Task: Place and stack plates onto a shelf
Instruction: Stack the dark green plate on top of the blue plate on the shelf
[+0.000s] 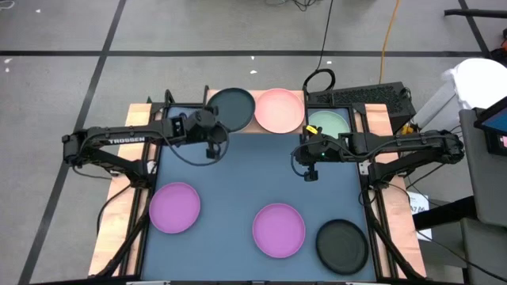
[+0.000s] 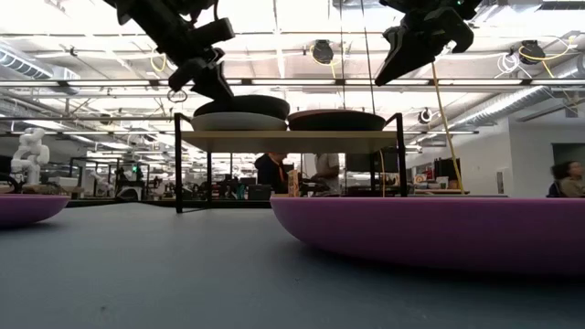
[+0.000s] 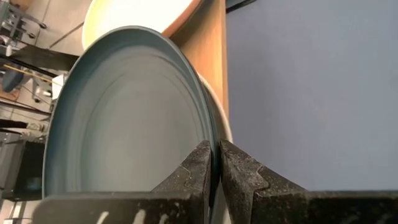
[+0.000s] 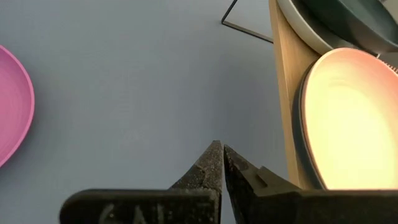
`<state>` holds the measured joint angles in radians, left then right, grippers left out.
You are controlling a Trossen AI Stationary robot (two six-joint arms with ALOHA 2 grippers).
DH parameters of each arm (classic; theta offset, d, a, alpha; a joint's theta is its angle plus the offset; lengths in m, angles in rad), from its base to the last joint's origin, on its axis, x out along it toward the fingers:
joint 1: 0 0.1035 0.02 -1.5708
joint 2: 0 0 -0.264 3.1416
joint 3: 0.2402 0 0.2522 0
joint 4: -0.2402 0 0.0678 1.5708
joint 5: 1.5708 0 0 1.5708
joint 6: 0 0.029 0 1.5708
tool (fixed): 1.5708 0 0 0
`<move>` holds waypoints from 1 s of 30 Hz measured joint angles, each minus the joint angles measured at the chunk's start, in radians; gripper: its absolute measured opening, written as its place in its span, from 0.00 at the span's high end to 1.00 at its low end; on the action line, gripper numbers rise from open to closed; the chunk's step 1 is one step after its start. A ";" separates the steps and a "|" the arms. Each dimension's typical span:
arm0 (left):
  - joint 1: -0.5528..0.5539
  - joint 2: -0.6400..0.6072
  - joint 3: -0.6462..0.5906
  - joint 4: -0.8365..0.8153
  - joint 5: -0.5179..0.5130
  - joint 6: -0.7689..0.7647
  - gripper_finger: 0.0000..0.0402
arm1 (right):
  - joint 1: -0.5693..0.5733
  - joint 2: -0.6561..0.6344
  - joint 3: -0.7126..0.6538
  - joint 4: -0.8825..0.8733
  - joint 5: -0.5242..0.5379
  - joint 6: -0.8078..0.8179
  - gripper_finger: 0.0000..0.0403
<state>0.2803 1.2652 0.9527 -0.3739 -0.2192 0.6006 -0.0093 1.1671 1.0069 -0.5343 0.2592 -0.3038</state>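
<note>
The light-wood shelf (image 1: pixel 255 128) stands at the table's far middle. On its left half a dark charcoal plate (image 1: pixel 232 108) lies on a white plate (image 2: pixel 239 122). On its right half a pink plate (image 1: pixel 279 110) lies on another dark plate (image 2: pixel 336 120). My left gripper (image 1: pixel 215 127) is shut on the left dark plate (image 3: pixel 124 118) at the shelf's near left. My right gripper (image 1: pixel 300 152) hangs shut and holds nothing, above the table in front of the shelf's right half. My left gripper pinches the dark plate's rim (image 3: pixel 211 138) between its two fingers, one finger above the plate and one below. It comes from the table's left, slanting down. The plate lies over the white plate (image 3: pixel 225 127) on the shelf.
Two purple plates (image 1: pixel 175 207) (image 1: pixel 278 229) and a dark plate (image 1: pixel 342 245) lie on the near half of the table. A mint green plate (image 1: pixel 327 123) sits at the far right beside the shelf. The table's middle is bare.
</note>
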 joint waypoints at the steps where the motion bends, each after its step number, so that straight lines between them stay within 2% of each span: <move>1: -0.002 0.000 0.000 -0.004 0.000 -0.002 0.91 | 0.000 0.000 0.000 0.000 0.000 0.000 1.00; 5: -0.001 0.000 0.000 -0.020 -0.002 -0.022 0.85 | 0.000 0.000 0.000 0.000 0.000 0.000 1.00; 13: -0.001 0.000 0.000 -0.022 -0.028 -0.049 0.62 | 0.000 0.000 0.000 0.001 0.000 0.000 1.00; 17: -0.012 -0.002 0.000 -0.019 -0.029 -0.061 0.55 | 0.000 0.000 0.000 0.001 0.000 0.000 1.00; 23: -0.055 -0.005 0.000 0.066 -0.022 -0.056 0.57 | 0.000 0.000 0.000 0.010 0.000 -0.004 1.00; 26: -0.062 0.006 0.001 0.143 -0.002 -0.064 0.62 | 0.000 0.000 0.000 0.023 0.000 -0.012 1.00; 30: -0.046 0.041 0.001 0.152 0.001 -0.072 0.70 | 0.000 0.000 0.000 0.044 0.000 -0.016 1.00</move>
<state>0.2340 1.3059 0.9535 -0.2214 -0.2184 0.5285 -0.0092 1.1671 1.0069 -0.4901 0.2591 -0.3199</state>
